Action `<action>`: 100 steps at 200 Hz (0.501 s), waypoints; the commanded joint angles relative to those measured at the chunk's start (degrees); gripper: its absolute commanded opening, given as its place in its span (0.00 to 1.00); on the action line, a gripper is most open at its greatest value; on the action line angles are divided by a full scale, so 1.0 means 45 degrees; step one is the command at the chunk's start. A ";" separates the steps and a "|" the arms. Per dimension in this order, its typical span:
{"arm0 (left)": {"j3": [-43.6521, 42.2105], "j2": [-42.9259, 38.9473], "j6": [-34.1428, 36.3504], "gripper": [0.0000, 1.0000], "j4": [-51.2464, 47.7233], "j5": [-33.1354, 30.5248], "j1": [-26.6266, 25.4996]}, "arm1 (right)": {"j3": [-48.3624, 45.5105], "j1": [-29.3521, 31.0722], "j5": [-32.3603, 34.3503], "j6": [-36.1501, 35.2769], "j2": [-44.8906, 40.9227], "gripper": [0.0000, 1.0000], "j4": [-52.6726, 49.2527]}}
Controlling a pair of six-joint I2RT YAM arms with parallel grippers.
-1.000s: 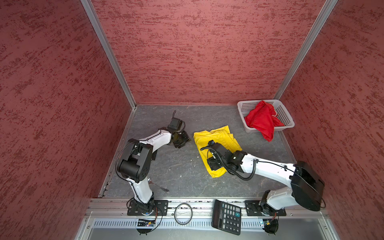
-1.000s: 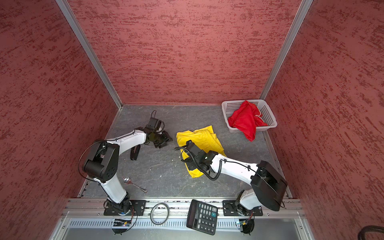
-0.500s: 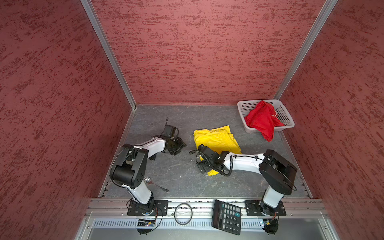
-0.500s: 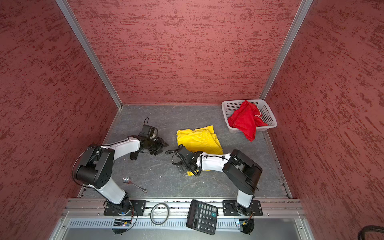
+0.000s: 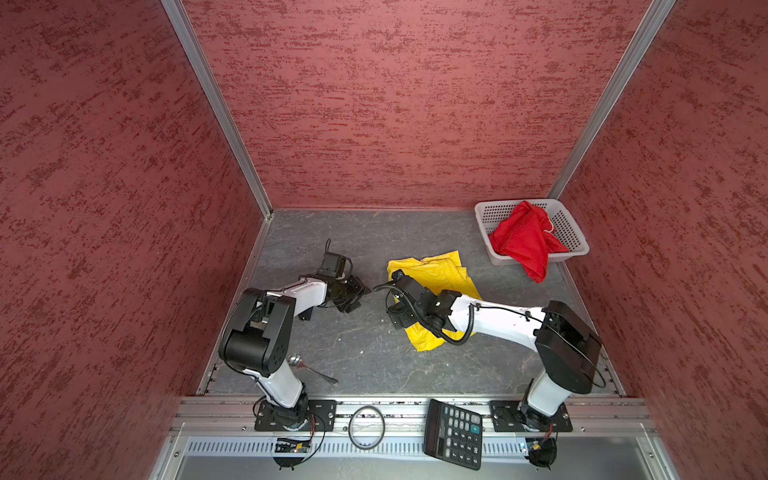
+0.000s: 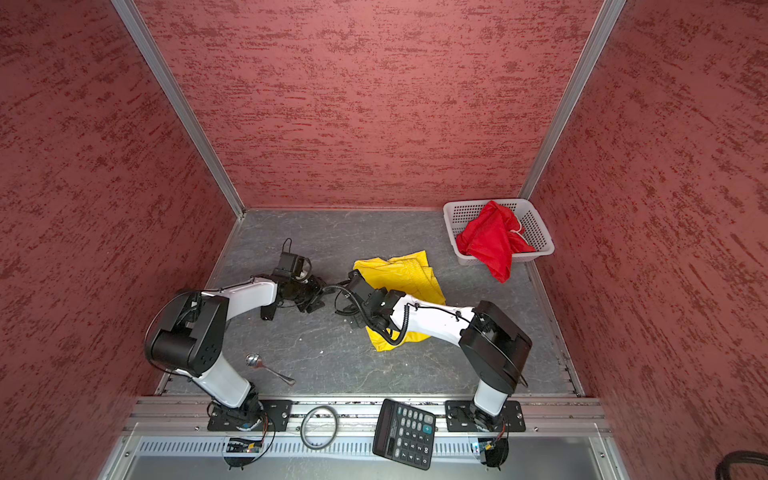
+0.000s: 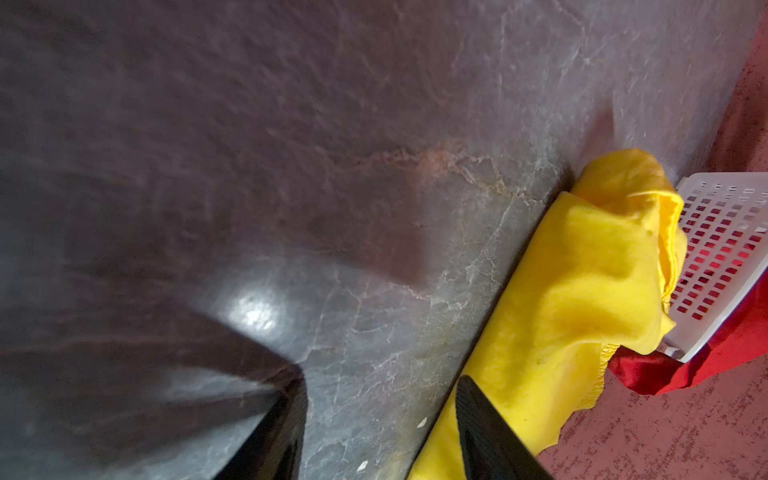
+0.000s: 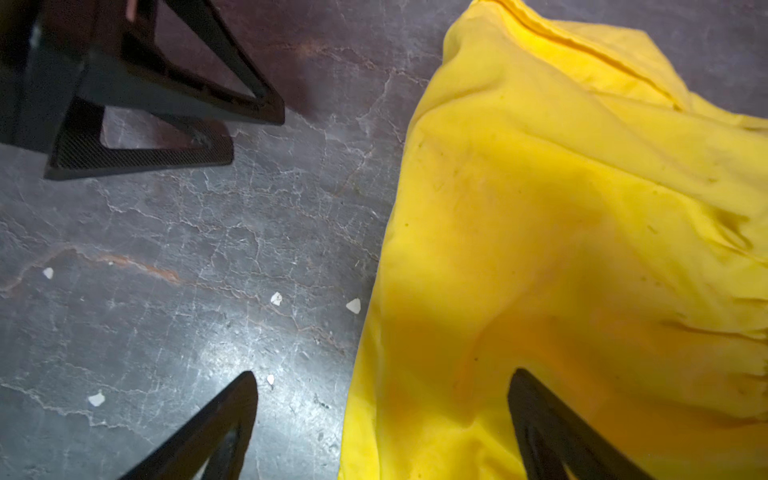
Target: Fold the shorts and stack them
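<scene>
The yellow shorts (image 5: 442,272) (image 6: 405,270) lie crumpled on the grey table's middle in both top views. My right gripper (image 5: 395,313) (image 8: 382,395) is open low over their left edge; one finger is over the bare table, the other over yellow fabric (image 8: 561,249). My left gripper (image 5: 357,293) (image 7: 380,399) is open just left of them, with only table between its fingers (image 8: 166,104). The red shorts (image 5: 519,241) (image 7: 706,365) sit bunched in the white basket (image 5: 498,259) at the back right and hang over its front rim.
A metal spoon (image 5: 307,368) lies near the left arm's base. A black calculator (image 5: 455,432) and a ring (image 5: 350,422) rest on the front rail. Red walls close in the table on three sides.
My right gripper has slid left to the yellow shorts' left edge and opened wider, while its elbow swung in and back out. My left gripper came slightly forward.
</scene>
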 commanded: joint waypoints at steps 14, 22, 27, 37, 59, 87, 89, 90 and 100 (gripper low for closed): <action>-0.0301 0.0429 -0.0022 0.58 0.0259 0.0110 0.0216 | 0.0125 -0.0046 -0.0618 0.0184 0.0729 0.74 0.0109; -0.0372 0.0521 -0.0057 0.59 0.0379 0.0221 0.0228 | 0.0123 -0.0041 -0.0843 0.0232 0.0847 0.64 0.0198; -0.0444 0.0549 -0.0099 0.59 0.0508 0.0289 0.0241 | 0.0137 -0.0041 -0.0932 0.0271 0.0930 0.59 0.0238; -0.0524 0.0644 -0.0138 0.59 0.0641 0.0349 0.0264 | 0.0106 -0.0041 -0.1104 0.0330 0.1097 0.55 0.0338; -0.0614 0.0860 -0.0130 0.60 0.0772 0.0469 0.0314 | -0.0027 -0.0043 -0.1260 0.0360 0.1458 0.55 0.0599; -0.0667 0.0999 -0.0163 0.61 0.0977 0.0739 0.0378 | -0.0011 -0.0060 -0.1302 0.0495 0.2069 0.66 0.0517; -0.0676 0.1002 -0.0164 0.61 0.0978 0.0740 0.0374 | -0.0038 -0.0070 -0.1337 0.0497 0.2092 0.67 0.0550; -0.0667 0.1003 -0.0161 0.61 0.0985 0.0740 0.0383 | -0.0046 -0.0065 -0.1353 0.0497 0.2099 0.67 0.0566; -0.0657 0.1052 -0.0160 0.61 0.1006 0.0776 0.0422 | -0.0162 -0.0097 -0.1541 0.0535 0.2229 0.67 0.0707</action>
